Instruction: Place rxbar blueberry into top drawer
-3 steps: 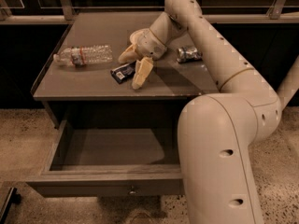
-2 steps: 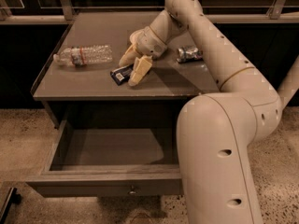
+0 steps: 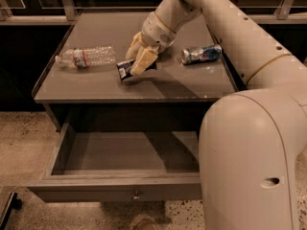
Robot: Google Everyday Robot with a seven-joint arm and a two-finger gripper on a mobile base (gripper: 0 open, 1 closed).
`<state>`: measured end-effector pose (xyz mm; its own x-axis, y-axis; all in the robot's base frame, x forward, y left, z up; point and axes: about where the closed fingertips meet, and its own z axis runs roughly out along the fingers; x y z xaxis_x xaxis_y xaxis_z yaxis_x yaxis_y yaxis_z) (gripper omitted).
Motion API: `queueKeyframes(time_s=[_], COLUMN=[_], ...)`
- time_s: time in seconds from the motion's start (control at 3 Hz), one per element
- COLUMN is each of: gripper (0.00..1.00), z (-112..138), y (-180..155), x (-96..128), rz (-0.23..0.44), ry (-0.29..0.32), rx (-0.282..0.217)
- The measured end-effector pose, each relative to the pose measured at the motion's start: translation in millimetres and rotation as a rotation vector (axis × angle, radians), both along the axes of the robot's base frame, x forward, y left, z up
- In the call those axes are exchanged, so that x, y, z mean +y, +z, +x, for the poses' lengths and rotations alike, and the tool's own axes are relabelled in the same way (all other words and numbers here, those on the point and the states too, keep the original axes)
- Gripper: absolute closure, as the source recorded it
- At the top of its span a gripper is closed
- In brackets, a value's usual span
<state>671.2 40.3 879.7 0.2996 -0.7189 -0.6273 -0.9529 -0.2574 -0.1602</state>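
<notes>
The rxbar blueberry [image 3: 123,71], a dark blue wrapper with white patches, is held just above the middle of the grey table top [image 3: 96,87]. My gripper [image 3: 138,56] reaches down from the arm at the upper right and its cream fingers [image 3: 145,61] are closed across the bar's middle. The bar's left end sticks out past the fingers. The top drawer [image 3: 115,191] is pulled open below the table's front edge. Its round knob [image 3: 136,194] faces me and its inside shows bare.
A clear plastic water bottle [image 3: 86,56] lies on its side at the table's left. A shiny silver-and-blue can [image 3: 201,54] lies on its side at the right. My arm's large white body [image 3: 249,157] covers the drawer's right part. A speckled floor lies below.
The gripper has risen, lifting the bar, and its fingers have closed in on it. The bar now sits a little tilted. Bottle, can and drawer have not moved.
</notes>
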Motion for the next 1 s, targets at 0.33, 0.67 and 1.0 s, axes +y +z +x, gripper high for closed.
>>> queueKeyframes(time_s=[0.33, 0.67, 1.0], gripper=[1.00, 1.00, 1.00], z=[-3, -24, -71], y=[-1, 22, 72], x=[2, -13, -34], rz=[0.007, 0.041, 0.109], ry=[-0.001, -0.056, -0.134], rx=[0.005, -0.025, -0.129])
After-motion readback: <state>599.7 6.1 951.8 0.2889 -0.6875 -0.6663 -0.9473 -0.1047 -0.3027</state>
